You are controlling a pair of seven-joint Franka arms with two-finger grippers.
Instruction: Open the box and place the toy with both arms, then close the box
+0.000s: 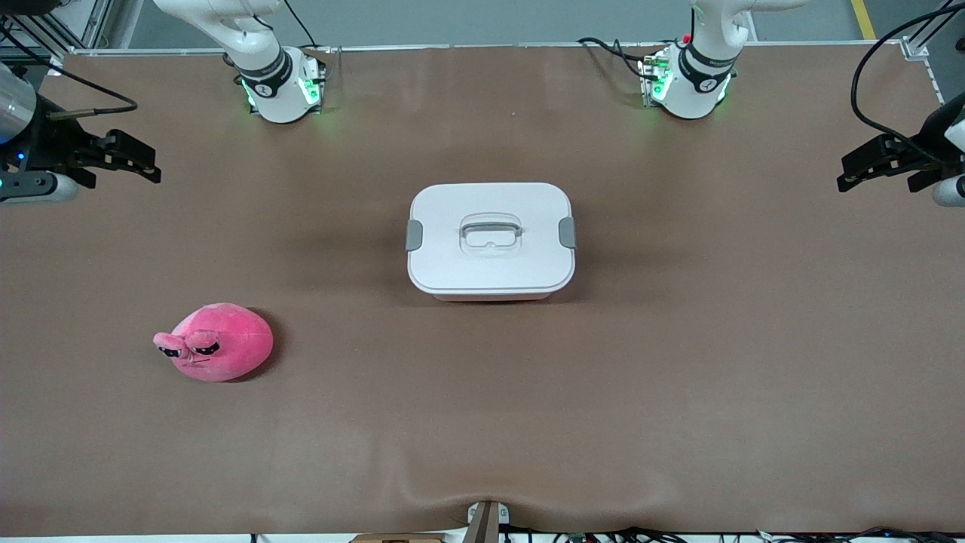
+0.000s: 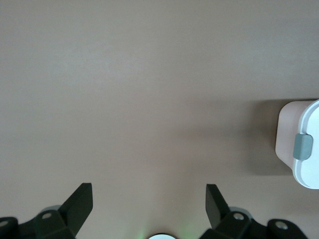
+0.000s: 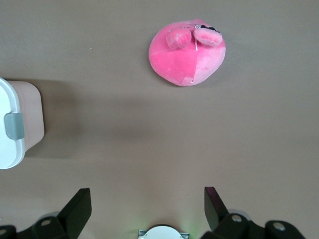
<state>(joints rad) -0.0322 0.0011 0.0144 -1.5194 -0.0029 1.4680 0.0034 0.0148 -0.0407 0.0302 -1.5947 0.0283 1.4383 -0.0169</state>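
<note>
The box (image 1: pixel 491 240) sits lid-on, clips down, mid-table. Both arms wait raised at the table ends: the left gripper (image 1: pixel 867 170) and right gripper (image 1: pixel 128 160) have fingers spread, empty, over the brown table (image 1: pixel 678 392). The toy (image 1: pixel 219 342) lies nearer the camera, toward the right arm's end, well apart from both.

Bright even overhead light, soft shadows beside the box (image 1: pixel 490 240) and toy (image 1: pixel 219 343) (no glare), sharp focus

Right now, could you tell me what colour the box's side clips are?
Grey clips on the white-lidded box; clearest in the wrist views.
</note>
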